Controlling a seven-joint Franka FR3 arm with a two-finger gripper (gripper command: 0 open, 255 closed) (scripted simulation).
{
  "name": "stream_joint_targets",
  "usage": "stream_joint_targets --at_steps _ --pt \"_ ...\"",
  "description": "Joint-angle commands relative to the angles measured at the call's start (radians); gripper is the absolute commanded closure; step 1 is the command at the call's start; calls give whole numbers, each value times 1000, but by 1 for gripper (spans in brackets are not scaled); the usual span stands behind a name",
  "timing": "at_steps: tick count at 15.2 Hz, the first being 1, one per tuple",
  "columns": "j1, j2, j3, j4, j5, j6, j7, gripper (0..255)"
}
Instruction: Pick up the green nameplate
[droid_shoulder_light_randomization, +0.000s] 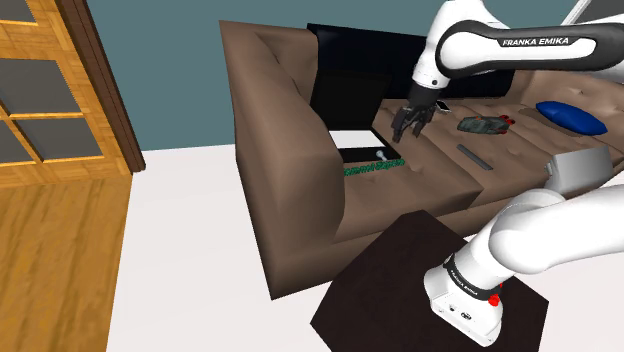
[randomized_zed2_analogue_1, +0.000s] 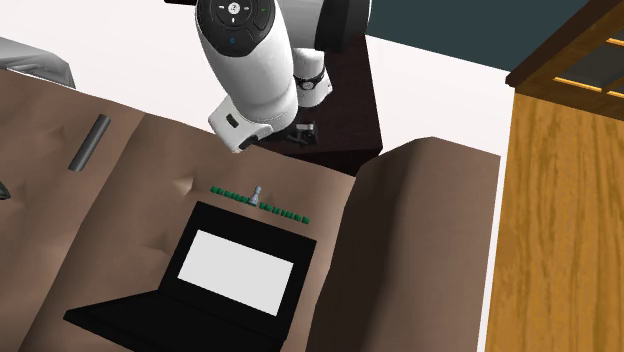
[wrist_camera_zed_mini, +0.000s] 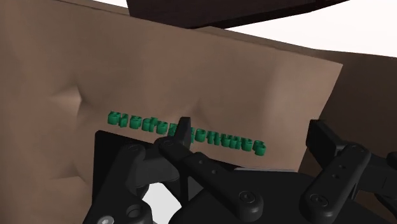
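Wrist view: gripper jaws spread apart, holding nothing.
Green nameplate: at the sofa seat's front edge, just beside the laptop.

Green nameplate, thin row of letters, on brown sofa seat, just beside black laptop

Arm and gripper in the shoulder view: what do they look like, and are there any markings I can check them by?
The arm has glossy white rounded links with dark joints. Black FRANKA EMIKA lettering runs along one link. A black band with small red marks rings the arm near its base. The gripper is all black, with two fingers.
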Motion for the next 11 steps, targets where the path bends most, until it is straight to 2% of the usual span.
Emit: stream_joint_targets --at_steps 1,11 --pt "-10 62 -16 -1 -17 67 -13 0" --pt "-51 402 -86 62 -69 356 -68 0"
